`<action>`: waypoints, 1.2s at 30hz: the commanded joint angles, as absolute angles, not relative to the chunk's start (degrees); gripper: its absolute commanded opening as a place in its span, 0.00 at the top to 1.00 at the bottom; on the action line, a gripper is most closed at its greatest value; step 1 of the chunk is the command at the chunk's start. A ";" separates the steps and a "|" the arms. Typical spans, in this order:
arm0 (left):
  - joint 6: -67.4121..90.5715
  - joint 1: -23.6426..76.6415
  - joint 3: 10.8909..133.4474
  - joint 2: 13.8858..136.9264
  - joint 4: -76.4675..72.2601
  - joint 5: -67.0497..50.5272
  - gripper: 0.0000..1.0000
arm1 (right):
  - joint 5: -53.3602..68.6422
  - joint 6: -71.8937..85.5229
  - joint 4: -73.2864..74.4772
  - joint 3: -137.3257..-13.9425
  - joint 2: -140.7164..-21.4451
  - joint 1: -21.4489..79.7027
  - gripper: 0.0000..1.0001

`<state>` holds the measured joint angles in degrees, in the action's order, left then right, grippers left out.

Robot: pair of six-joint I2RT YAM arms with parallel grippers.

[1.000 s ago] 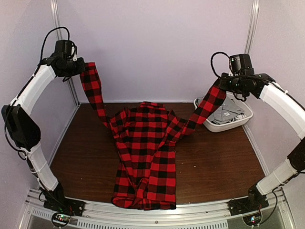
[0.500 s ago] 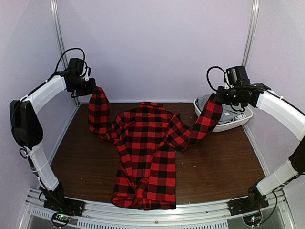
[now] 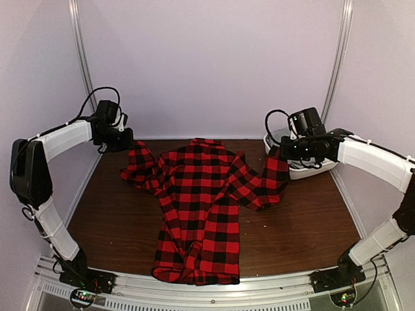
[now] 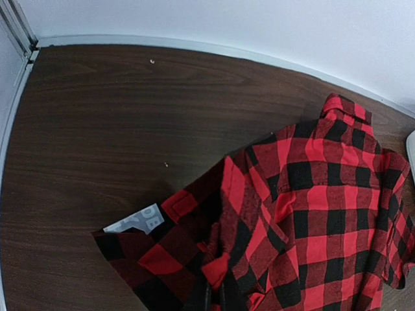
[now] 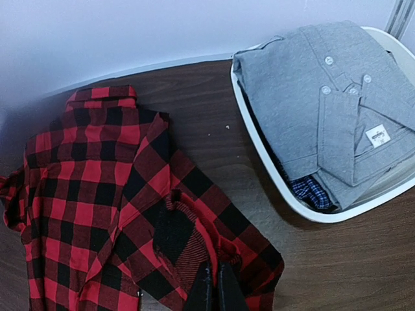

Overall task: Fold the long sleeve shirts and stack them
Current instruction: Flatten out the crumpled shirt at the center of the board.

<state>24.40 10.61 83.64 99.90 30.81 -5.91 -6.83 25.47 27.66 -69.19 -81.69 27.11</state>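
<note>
— Dark wooden table [image 3: 110, 214], pale lilac walls behind. Whereabouts of the red-and-black flannel shirt [image 3: 201, 207]?

— Spread through the middle of the overhead frame, collar toward the top, hem near the bottom edge of the wood. Left-side sleeve [image 3: 139, 167] bunched at centre left. Right-side sleeve [image 3: 269, 178] bunched at centre right, just beside the white bin [image 3: 311, 171].

— And the grip?

— Left gripper [image 4: 215, 299] pinched tight on the end of the left-side sleeve, well above the wood. Right gripper [image 5: 214, 288] clamped the same way on the right-side sleeve. No gap between either pair of fingers beyond the cloth itself.

— Risks from here?

— Three, probably. Release now and leave both sleeves heaped and twisted instead of laid flat across the body; bad for the fold. Pull inward unevenly and likely drag the torso askew, with no weight pinning it down. Swing the right-side sleeve wide and perhaps catch the bin rim, or tangle with the grey button shirt [image 5: 311, 97] folded inside at the upper right of the right wrist view.

— Anything more?

— Only a thin pinch of fabric in each grip; could slip free mid-carry. Also some puckering down the back near the hem; worth smoothing before stacking.
</note>
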 commanded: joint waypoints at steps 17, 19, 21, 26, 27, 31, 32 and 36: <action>27.51 9.80 67.51 95.97 21.58 4.64 0.55 | -12.41 27.95 28.09 -60.53 -85.59 34.20 0.58; 26.85 10.50 68.15 94.48 22.19 5.94 0.48 | -15.14 28.74 30.23 -62.47 -85.95 37.16 0.52; 26.49 11.54 68.98 92.78 23.16 7.00 0.46 | -15.85 29.73 30.87 -63.80 -86.55 39.65 0.49; 27.16 16.87 69.03 89.28 23.95 6.15 0.40 | -14.31 31.62 28.52 -66.38 -91.96 44.38 0.46; 28.17 17.67 68.44 89.12 23.47 3.80 0.40 | -13.59 31.97 28.11 -67.16 -93.53 44.91 0.46; 34.04 21.05 61.86 87.65 17.63 -4.16 0.42 | -11.03 32.62 25.91 -71.18 -99.53 46.97 0.46; 35.08 21.69 60.18 87.62 16.13 -5.05 0.43 | -10.77 32.80 25.85 -72.51 -101.00 47.75 0.47; 37.82 24.21 54.57 88.80 11.91 -7.83 0.46 | -10.91 33.41 26.90 -79.12 -107.36 51.98 0.47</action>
<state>33.15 22.59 59.44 87.77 17.69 -2.17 -11.31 31.94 27.24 -72.79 -103.48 47.94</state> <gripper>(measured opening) 0.561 0.534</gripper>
